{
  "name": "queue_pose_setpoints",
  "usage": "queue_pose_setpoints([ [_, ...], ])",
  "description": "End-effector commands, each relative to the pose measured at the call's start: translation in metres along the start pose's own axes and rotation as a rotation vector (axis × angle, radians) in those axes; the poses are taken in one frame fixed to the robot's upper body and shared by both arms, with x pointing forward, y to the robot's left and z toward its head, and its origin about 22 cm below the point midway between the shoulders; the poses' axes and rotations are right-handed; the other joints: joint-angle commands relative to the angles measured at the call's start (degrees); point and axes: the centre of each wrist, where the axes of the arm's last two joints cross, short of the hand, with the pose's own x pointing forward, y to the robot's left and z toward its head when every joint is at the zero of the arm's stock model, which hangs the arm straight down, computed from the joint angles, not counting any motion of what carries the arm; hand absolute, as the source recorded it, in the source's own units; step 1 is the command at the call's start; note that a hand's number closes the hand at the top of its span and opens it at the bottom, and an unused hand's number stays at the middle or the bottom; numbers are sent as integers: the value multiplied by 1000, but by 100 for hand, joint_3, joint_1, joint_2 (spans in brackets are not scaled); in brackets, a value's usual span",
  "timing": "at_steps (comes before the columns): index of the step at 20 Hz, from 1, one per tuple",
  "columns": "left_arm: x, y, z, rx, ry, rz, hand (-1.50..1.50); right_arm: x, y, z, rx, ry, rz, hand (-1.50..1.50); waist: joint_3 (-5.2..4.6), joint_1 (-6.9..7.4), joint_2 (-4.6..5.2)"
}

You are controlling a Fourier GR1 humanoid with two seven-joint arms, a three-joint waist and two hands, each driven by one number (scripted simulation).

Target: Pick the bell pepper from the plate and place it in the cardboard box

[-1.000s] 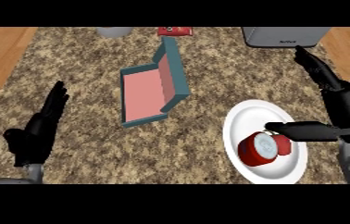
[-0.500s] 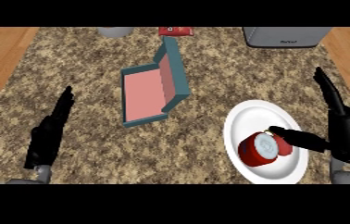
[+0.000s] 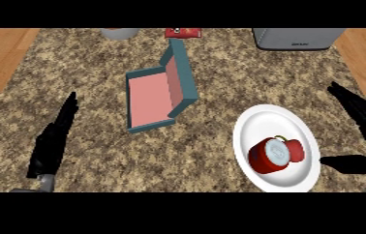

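Note:
A red bell pepper (image 3: 275,154), cut face up, lies on the white plate (image 3: 266,121) at the lower right of the counter. The box (image 3: 159,91) is teal outside and pink inside; it sits open left of centre, its lid standing up on the right side. My right hand (image 3: 348,111) shows at the right edge, open, its straight fingers above the plate's right side and its thumb just right of the plate, apart from the pepper. My left hand (image 3: 53,139) rests open at the lower left, fingers straight and pointing up.
A grey appliance (image 3: 297,38) stands at the back right. A grey pot (image 3: 119,33) and a red item (image 3: 183,32) sit along the back edge. Wooden floor shows past the counter's left and right sides.
My right hand has drawn back to the right, its thumb leaving the pepper. My left hand straightened and shifted slightly to the right. The pepper stays on the plate.

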Motion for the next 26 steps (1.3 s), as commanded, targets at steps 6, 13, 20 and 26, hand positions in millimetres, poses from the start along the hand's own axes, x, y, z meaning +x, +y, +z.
queue_pose_setpoints([
  [6, 8, 3, -5, -3, 1, -7, 0, 62, -6, 16, 396, 178, 259, -150, 8, -11, -4],
  [13, -4, 9, 2, -15, -1, -9, 0, 95, 29, 2, 370, 268, 262, -150, 24, 62, 13],
  [20, 8, 9, -9, 8, -11, 11, 0, 60, 51, 8, 393, 330, 300, -150, 27, 39, 13],
  [26, 9, -10, 6, -9, -1, 6, 0, 49, 68, 12, 394, 345, 300, -150, 29, 48, 14],
])
